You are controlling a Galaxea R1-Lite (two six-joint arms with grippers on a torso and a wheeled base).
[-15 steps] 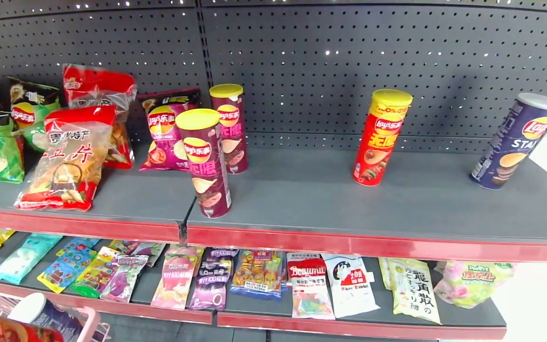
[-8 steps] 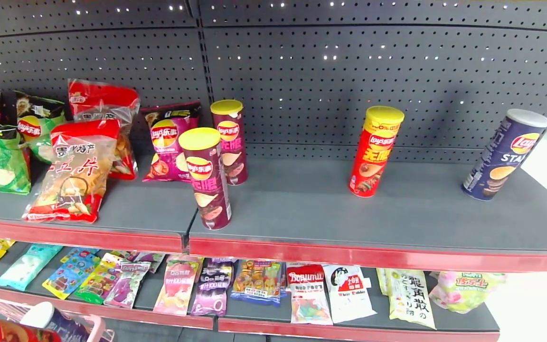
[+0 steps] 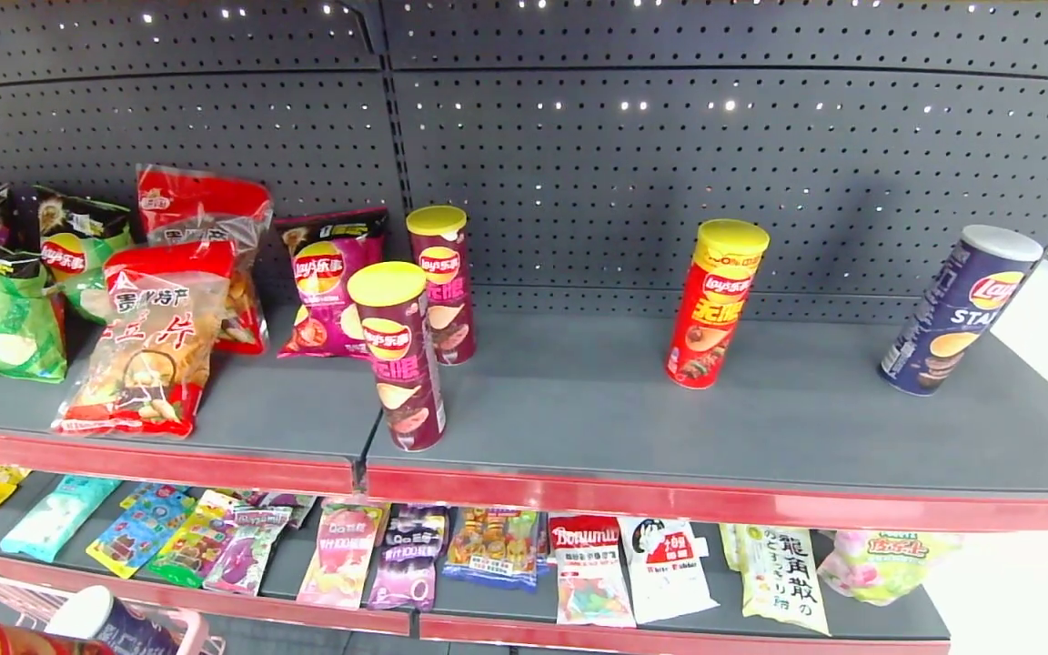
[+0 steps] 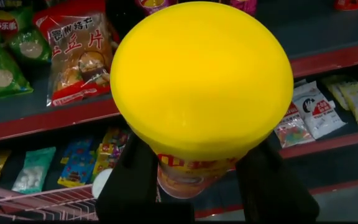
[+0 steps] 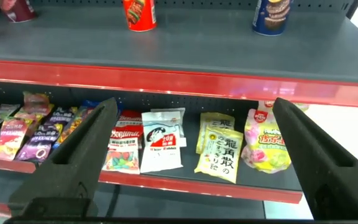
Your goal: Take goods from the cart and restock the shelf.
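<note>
My left gripper (image 4: 197, 182) is shut on a chip can with a yellow lid (image 4: 201, 78) and a red-orange body, held upright in front of the shelf. Its dark fingers (image 4: 132, 186) press the can from both sides. The upper grey shelf (image 3: 579, 409) carries a red chip can (image 3: 715, 305), a dark blue can (image 3: 956, 309) and two maroon cans (image 3: 397, 355). The pink cart (image 3: 192, 628) shows at the lower left with a white-lidded blue can (image 3: 96, 619) in it. My right gripper (image 5: 194, 104) is open with nothing in it, facing the lower shelf.
Chip and snack bags (image 3: 146, 337) crowd the upper shelf's left end. Free board lies between the maroon cans and the red can, and between the red and blue cans. Candy packets (image 3: 592, 569) line the lower shelf. Perforated panels (image 3: 624, 164) back the shelves.
The whole head picture has shifted, so the camera moved: shelf and goods now sit lower in the view. Nothing on the shelf has changed place.
</note>
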